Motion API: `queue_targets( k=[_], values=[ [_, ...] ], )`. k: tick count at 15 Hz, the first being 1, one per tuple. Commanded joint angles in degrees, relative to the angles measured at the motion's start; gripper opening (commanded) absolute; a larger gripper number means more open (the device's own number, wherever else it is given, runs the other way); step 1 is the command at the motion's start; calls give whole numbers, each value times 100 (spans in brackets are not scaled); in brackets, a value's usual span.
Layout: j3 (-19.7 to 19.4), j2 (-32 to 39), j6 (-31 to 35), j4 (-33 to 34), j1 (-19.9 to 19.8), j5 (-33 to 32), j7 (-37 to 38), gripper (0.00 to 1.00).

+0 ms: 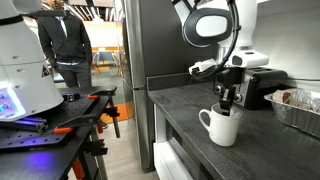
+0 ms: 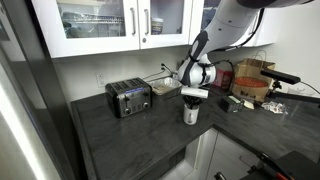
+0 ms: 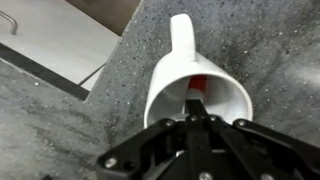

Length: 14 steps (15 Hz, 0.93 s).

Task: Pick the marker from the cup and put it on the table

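Note:
The white cup [image 1: 222, 127] stands on the dark grey table [image 1: 185, 110] near its front edge; it also shows in an exterior view [image 2: 190, 113] and in the wrist view [image 3: 196, 80], handle pointing away. The marker [image 3: 197, 85] shows only as an orange-red tip inside the cup, right at my fingertips. My gripper [image 3: 196, 104] reaches straight down into the cup's mouth, fingers closed together by the marker. In both exterior views the gripper [image 1: 229, 99] [image 2: 191, 97] hangs just above and into the cup.
A toaster [image 2: 129, 98] stands on the table to one side. A crinkled foil tray [image 1: 297, 105] and a black appliance [image 1: 265, 88] sit behind the cup. A cardboard box [image 2: 251, 80] and clutter lie further along. A black workbench with orange tools [image 1: 60, 125] stands off the table.

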Motion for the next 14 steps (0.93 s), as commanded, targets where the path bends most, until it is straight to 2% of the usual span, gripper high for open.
queue_targets(
  k=[1, 2, 3, 5, 8, 11, 13, 14],
  values=[
    [-205, -257, 213, -339, 229, -116, 99, 0],
    [-193, -291, 250, -379, 225, -116, 64, 1],
    [-210, -312, 272, -411, 243, -119, 79, 26],
    [-200, -316, 286, -428, 237, -80, 91, 32],
    [-154, -254, 307, -386, 188, -8, 91, 56],
    [-163, -171, 277, -297, 179, 6, 114, 57],
    [-174, -128, 309, -261, 181, 22, 148, 51],
    [-178, -108, 333, -250, 178, 41, 168, 51]
  ],
)
